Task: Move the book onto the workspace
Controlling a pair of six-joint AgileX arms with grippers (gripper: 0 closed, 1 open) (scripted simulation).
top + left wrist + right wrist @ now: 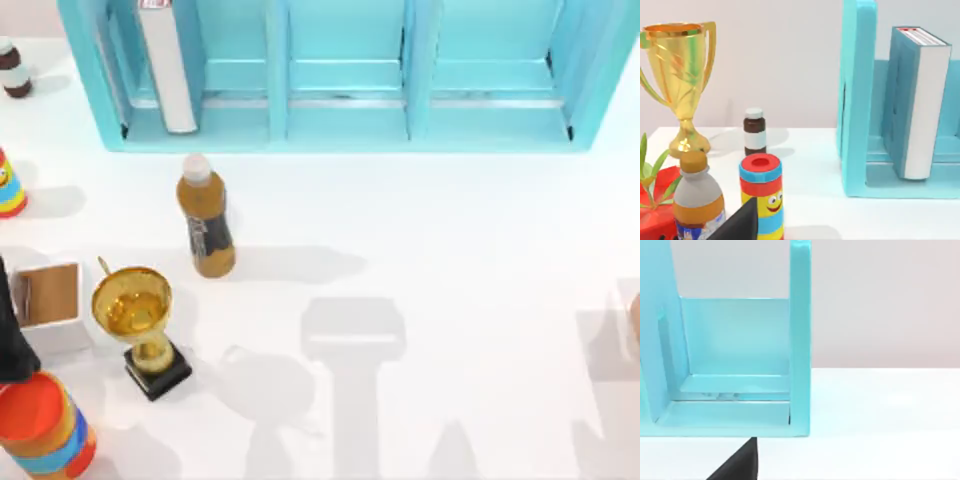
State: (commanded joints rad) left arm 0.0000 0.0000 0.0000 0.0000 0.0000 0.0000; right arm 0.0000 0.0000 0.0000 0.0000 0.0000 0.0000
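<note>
The book [167, 65] has a light-blue cover and white page edges. It stands upright in the leftmost compartment of the turquoise shelf unit [350, 135] at the back of the table. In the left wrist view the book [920, 100] leans against nothing, just inside the shelf's end wall. The workspace [450, 250] is the plain white table surface in front of the shelf. My left gripper [740, 225] is a dark piece at the picture's edge, far short of the book, with my left arm [8, 335] at the table's left edge. My right gripper [740, 462] faces the shelf's rightmost compartment.
On the left half stand a brown bottle [205, 225], a gold trophy [135, 310], an open white box [48, 300], a striped can [40, 430], another striped can [8, 185] and a small dark bottle [12, 68]. The table's middle holds only shadows, and a tan, rounded thing is partly in view at the right edge.
</note>
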